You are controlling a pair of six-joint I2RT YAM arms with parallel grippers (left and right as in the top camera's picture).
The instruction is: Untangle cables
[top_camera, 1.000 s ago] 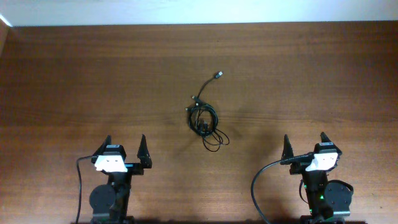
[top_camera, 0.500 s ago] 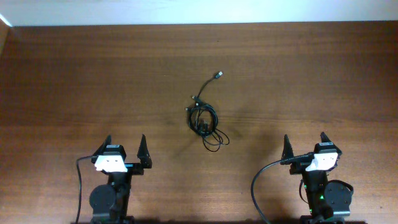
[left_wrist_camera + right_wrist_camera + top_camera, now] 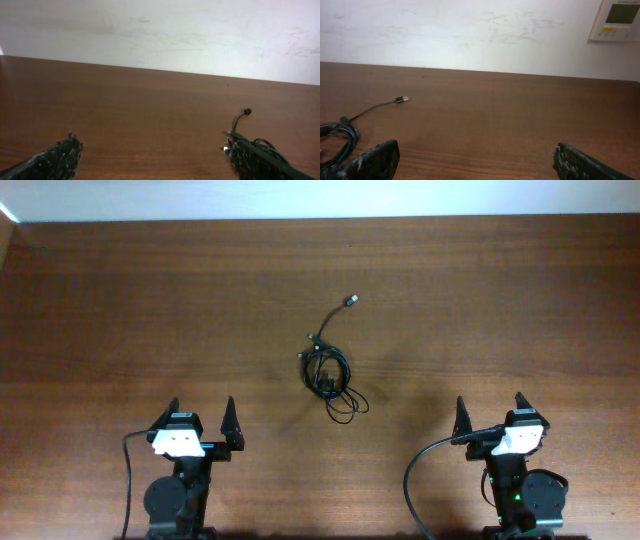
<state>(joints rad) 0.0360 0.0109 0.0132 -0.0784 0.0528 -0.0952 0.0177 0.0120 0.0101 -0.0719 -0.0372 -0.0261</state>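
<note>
Left gripper (image 3: 201, 408): jaws spread wide, nothing between them, held well above the near side of the table (image 3: 120, 310). Right gripper (image 3: 490, 404): I read it the same, wide and empty. The cables (image 3: 330, 375) lie in one tangled bundle mid-table, between both arms and well apart from each. One plug end (image 3: 351, 300) trails toward the far edge.

No lettering is legible anywhere in view; the small print on the wall control panel (image 3: 619, 20) is too blurred.
</note>
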